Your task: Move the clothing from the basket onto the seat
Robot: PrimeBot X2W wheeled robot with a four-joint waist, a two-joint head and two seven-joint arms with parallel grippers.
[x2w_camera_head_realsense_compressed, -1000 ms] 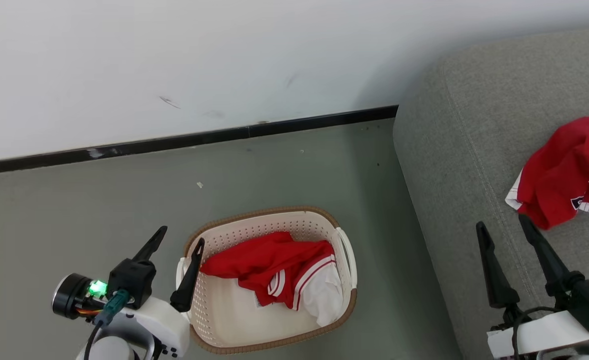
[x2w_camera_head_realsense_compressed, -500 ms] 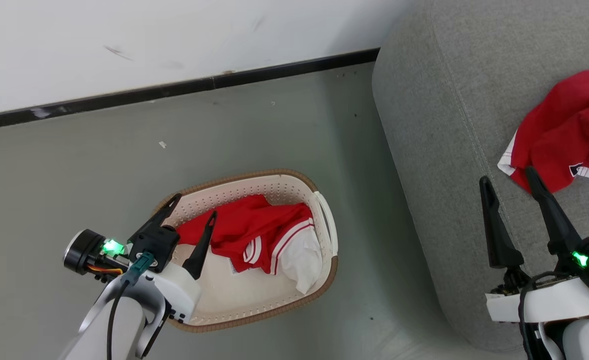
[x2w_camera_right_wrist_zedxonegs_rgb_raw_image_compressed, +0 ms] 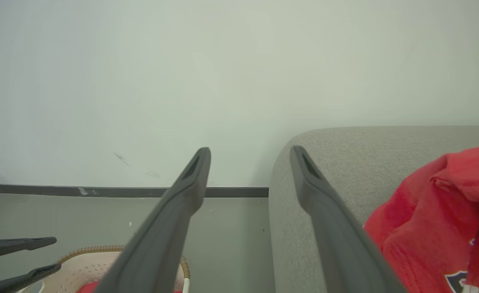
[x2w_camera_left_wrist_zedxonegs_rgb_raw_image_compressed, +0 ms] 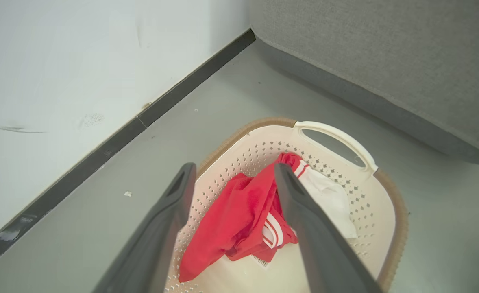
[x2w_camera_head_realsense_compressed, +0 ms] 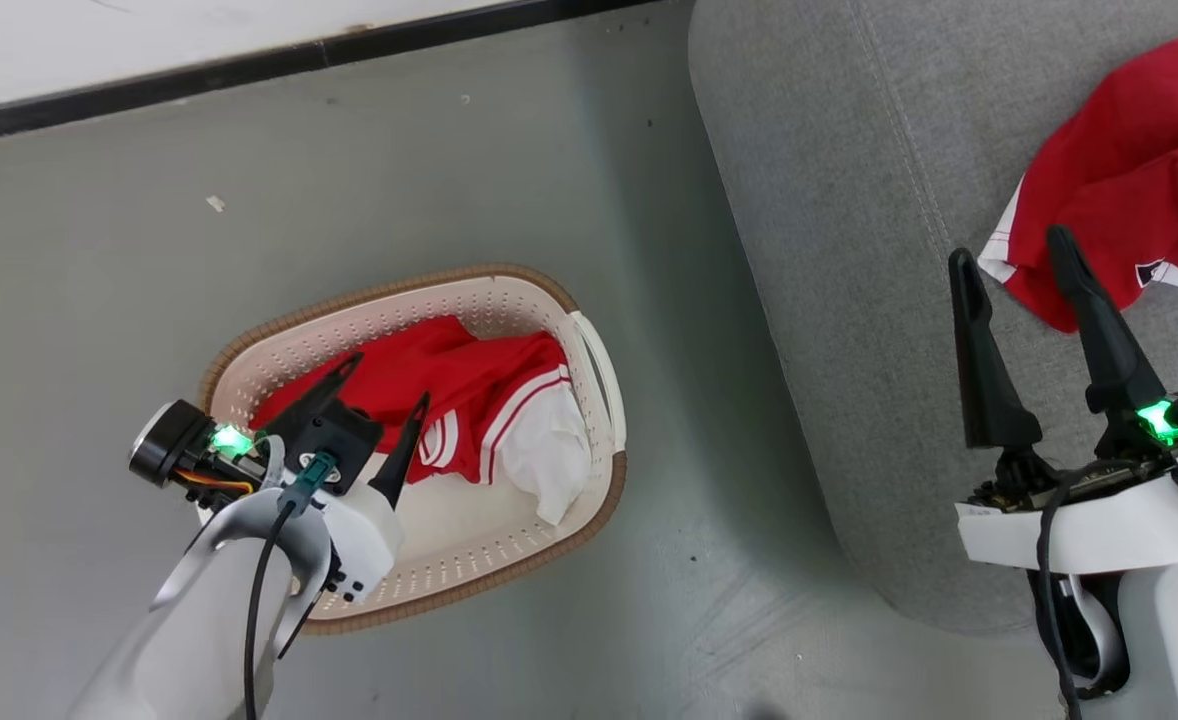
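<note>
- Under the left claw (x2w_camera_head_realsense_compressed: 389,378), whose fingers are spread wide with nothing between them, a red and white garment (x2w_camera_head_realsense_compressed: 469,390) lies bunched in the basket (x2w_camera_head_realsense_compressed: 509,575). The claw's wrist hides the basket's near-left rim and part of the red cloth.
- Beneath that garment a label (x2w_camera_left_wrist_zedxonegs_rgb_raw_image_compressed: 260,260) peeps out, too small to read.
- Just beyond the right claw (x2w_camera_head_realsense_compressed: 1009,245), also spread and empty, a second red garment (x2w_camera_head_realsense_compressed: 1129,150) lies on the seat (x2w_camera_head_realsense_compressed: 829,250). It is cut off at the picture's edge, and its dark badge is only partly seen.
- Whether the right claw's outer fingertip touches this garment cannot be told.
- To the right of the left claw, the basket's white handle (x2w_camera_left_wrist_zedxonegs_rgb_raw_image_compressed: 337,138) faces the seat's rounded edge, with a strip of grey floor (x2w_camera_head_realsense_compressed: 689,480) between them.
- Ahead of the left claw, floor runs to a dark skirting board (x2w_camera_left_wrist_zedxonegs_rgb_raw_image_compressed: 113,142) and a pale wall (x2w_camera_left_wrist_zedxonegs_rgb_raw_image_compressed: 60,61).
</note>
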